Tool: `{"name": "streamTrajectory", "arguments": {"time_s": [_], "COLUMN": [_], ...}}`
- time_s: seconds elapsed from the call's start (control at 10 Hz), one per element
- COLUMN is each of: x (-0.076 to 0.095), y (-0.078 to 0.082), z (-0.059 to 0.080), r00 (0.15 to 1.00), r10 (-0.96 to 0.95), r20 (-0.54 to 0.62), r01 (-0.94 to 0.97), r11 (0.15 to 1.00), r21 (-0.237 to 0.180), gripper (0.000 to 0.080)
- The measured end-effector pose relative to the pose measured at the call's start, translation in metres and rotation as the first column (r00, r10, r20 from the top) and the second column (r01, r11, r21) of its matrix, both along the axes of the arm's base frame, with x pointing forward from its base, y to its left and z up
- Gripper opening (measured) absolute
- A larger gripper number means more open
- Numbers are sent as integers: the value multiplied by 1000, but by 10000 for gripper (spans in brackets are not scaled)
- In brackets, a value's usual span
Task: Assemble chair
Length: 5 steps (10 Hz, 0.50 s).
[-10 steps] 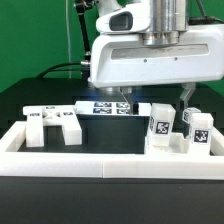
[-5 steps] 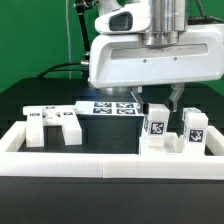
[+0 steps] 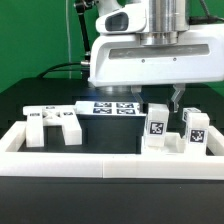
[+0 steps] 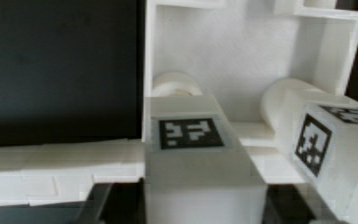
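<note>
**Above the chair's posts, fingers closed on one**

Over the far side of the black table (image 3: 25,105) I am hanging with my gripper (image 3: 153,97) pointing straight down. I am holding its two dark fingers (image 3: 178,96) apart, and the tagged post is sitting between them. They are touching the post.

Between my fingertips, the tagged post (image 3: 158,126) of the chair is standing upright with its black-and-white tag facing the exterior camera. Its top is filling the gap between my fingers. Just beside it, further to the exterior view's right, the second post (image 3: 197,130) is also standing upright and showing its own tag. Well apart from both, toward the exterior view's left, the blocky chair piece (image 3: 53,125) is lying flat on the table.

Behind these parts the marker board (image 3: 110,107) is lying flat, and one of my fingertips is covering part of it. Along the front, the border rail (image 3: 110,165) is running low across the scene, with all the chair parts sitting behind it.

Through my wrist camera I am looking down on what seems to be the tagged post (image 4: 190,130), close and central. The second post (image 4: 318,135) is showing beside it. My own fingertips are showing at the bottom of that view.
</note>
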<state>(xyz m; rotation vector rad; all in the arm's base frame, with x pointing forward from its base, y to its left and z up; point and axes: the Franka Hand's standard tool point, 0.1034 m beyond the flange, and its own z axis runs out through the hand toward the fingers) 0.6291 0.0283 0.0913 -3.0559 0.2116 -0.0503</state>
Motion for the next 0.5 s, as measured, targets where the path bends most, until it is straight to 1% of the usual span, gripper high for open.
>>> {"name": "streamTrajectory", "arguments": {"time_s": [0.2,0.5], "x": [0,-1], "y": [5,17], "z": [0,0], "r00": [983,909], "r10": [-182,-414], "r20": [-15,-43], "r01": [182,415], "r11": [983,909], "r21": [14,26], "gripper": [294,294]}}
